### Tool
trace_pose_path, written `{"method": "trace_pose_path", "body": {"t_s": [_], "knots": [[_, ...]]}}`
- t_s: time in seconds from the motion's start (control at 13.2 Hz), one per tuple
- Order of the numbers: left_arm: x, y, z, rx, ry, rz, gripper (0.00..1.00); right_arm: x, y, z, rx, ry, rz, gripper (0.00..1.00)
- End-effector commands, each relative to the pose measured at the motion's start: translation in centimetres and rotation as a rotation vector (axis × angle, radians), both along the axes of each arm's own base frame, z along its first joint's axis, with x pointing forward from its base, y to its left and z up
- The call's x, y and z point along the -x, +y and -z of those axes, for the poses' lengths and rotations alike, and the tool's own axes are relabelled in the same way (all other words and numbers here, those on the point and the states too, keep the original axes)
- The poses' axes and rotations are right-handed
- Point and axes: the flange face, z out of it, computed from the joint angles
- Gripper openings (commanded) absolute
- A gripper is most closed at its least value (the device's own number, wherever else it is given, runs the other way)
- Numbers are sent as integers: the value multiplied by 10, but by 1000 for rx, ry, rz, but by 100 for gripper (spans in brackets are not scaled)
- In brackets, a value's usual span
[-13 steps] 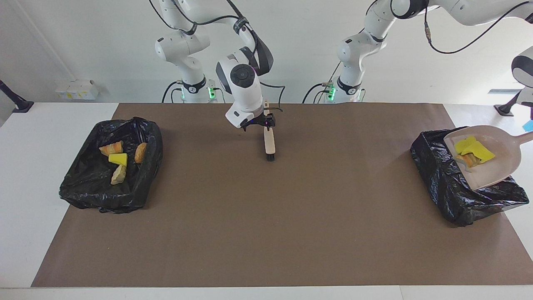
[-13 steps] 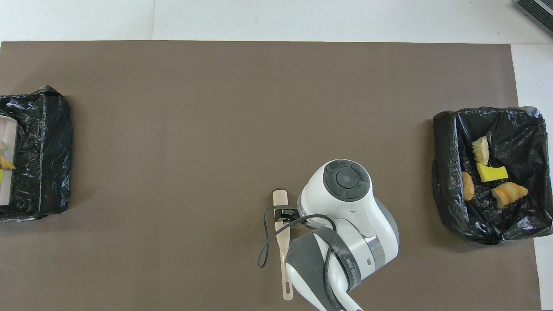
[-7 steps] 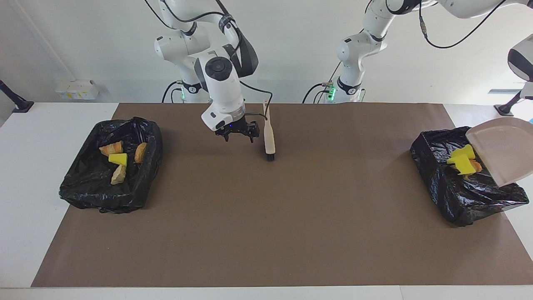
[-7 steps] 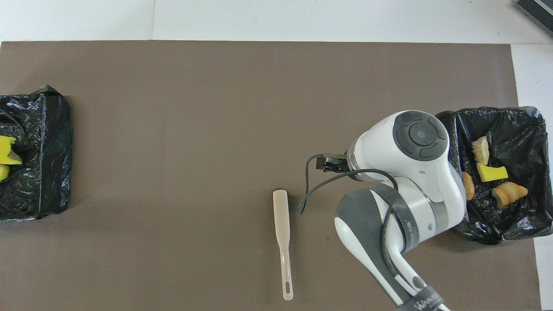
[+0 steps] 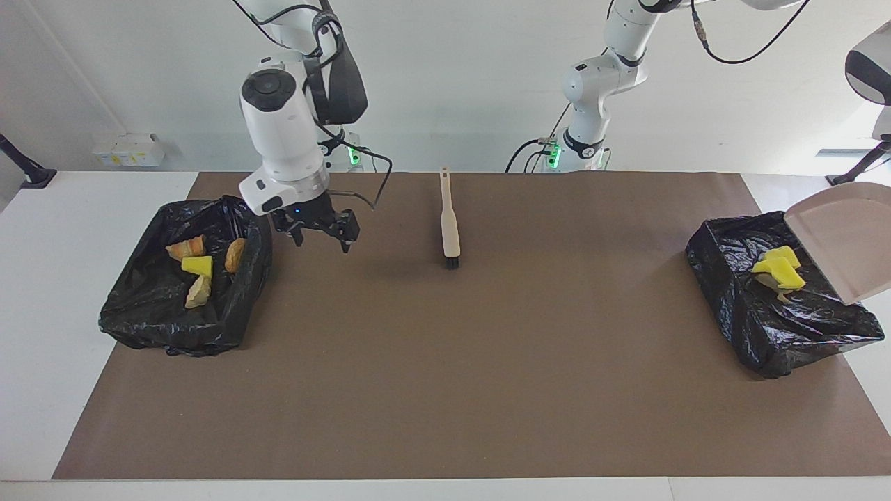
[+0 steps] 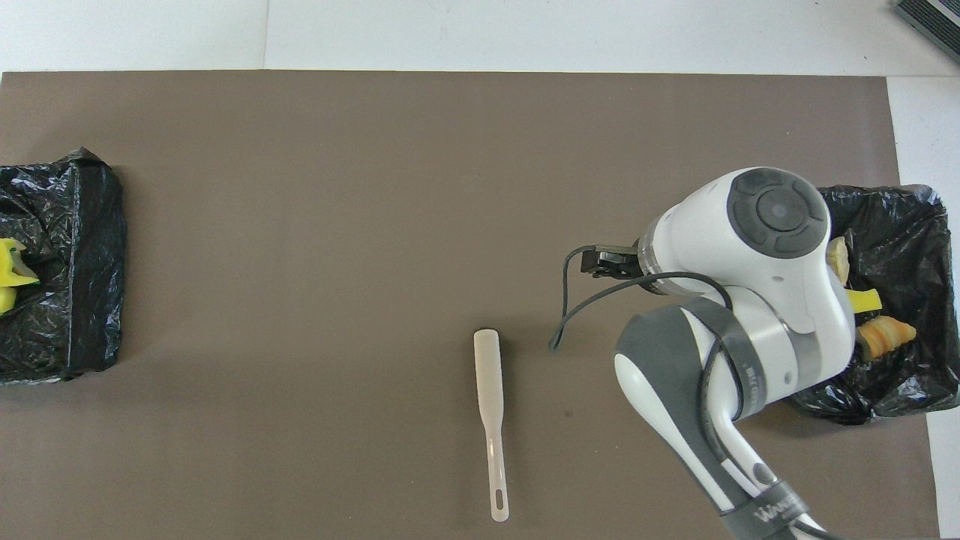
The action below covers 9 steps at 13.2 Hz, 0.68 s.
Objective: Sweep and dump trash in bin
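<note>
Trash lies in two black-lined bins, with the brush (image 5: 450, 223) flat on the brown mat (image 5: 445, 390) between them. Four chunks (image 5: 198, 268) sit in the bin (image 5: 182, 278) toward the right arm's end; yellow chunks (image 5: 779, 268) sit in the bin (image 5: 776, 306) toward the left arm's end, under the tipped dustpan (image 5: 846, 240). The right gripper (image 5: 321, 233), fingers spread and empty, hangs over the mat between brush and bin. The left gripper is out of frame, holding the dustpan.
</note>
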Motion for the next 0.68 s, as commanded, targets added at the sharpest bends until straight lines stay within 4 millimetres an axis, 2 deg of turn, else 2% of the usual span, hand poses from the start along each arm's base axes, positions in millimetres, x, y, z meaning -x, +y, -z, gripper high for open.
{"method": "trace_pose_path", "body": {"t_s": [0.0, 0.23, 0.38, 0.61], "knots": [[10, -25, 11, 211, -61, -169, 0, 23, -34, -43, 8, -10, -32, 100], [16, -100, 35, 322, -108, -371, 0, 39, -77, -86, -1, 33, -36, 100], [17, -145, 52, 389, -143, -535, 0, 49, -94, -85, -15, 44, -11, 100], [14, -212, 67, 447, -191, -737, 0, 58, -95, -82, -21, 87, -12, 100]]}}
